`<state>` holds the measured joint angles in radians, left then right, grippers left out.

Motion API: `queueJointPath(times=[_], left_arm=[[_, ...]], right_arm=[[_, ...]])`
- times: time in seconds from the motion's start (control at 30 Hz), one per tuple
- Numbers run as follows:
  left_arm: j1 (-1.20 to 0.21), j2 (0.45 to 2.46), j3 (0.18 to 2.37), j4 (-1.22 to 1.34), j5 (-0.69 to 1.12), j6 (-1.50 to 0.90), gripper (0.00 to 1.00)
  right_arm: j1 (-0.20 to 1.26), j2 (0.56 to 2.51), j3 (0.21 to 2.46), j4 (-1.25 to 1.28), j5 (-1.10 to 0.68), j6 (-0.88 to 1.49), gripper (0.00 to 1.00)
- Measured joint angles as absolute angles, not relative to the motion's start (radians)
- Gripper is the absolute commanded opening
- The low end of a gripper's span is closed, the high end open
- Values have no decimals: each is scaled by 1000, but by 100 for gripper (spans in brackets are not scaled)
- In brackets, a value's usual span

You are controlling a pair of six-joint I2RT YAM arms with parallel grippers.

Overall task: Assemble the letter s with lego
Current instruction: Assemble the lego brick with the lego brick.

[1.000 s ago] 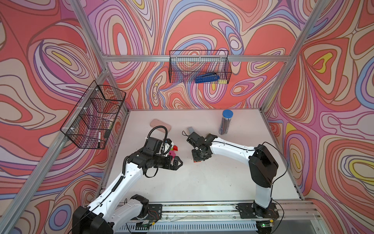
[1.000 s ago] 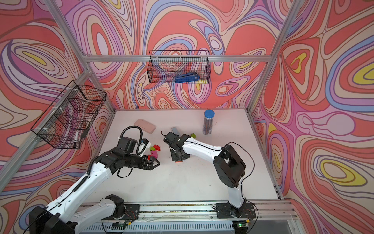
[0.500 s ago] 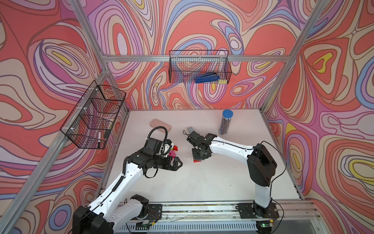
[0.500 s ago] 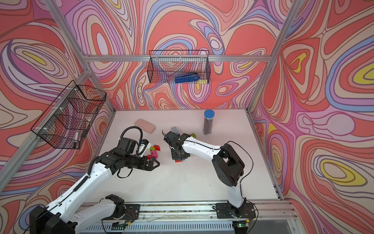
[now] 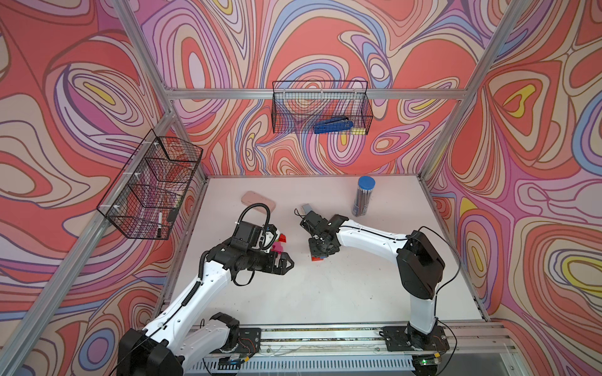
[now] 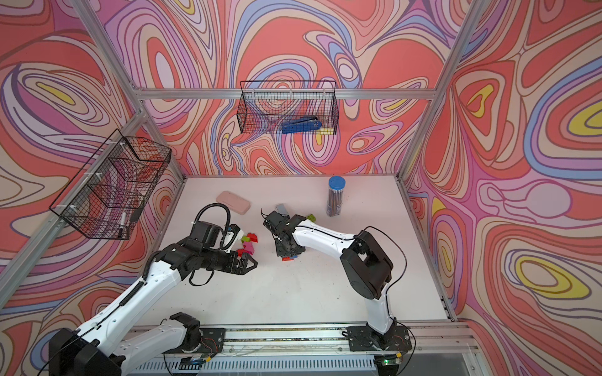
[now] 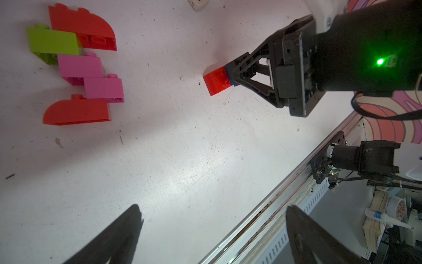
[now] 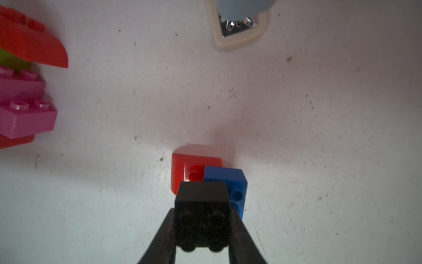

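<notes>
The right end effector (image 7: 233, 75) clamps a black brick (image 8: 202, 205) over the red brick (image 8: 189, 169) and blue brick (image 8: 228, 180) on the table (image 7: 182, 160). The step likely calls for lining up its edges with theirs, then pressing straight down. The left end effector (image 5: 286, 261) hangs open near the other bricks (image 7: 80, 68).

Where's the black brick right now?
In the right wrist view the black brick sits clamped in the right gripper, against the red brick and blue brick mid-table, right of the pink-red-green pile.
</notes>
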<state>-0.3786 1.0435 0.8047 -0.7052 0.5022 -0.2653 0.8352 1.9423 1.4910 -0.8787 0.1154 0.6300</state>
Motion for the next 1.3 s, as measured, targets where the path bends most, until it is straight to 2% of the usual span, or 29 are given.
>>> queueJointPath(times=[0.83, 1.3], left_arm=[[-379, 1060, 804, -699, 505, -262, 100], [-379, 1060, 804, -699, 505, -262, 100]], right_arm=[[862, 1946, 1465, -820, 190, 675, 22], [873, 1943, 1456, -809, 220, 698, 26]])
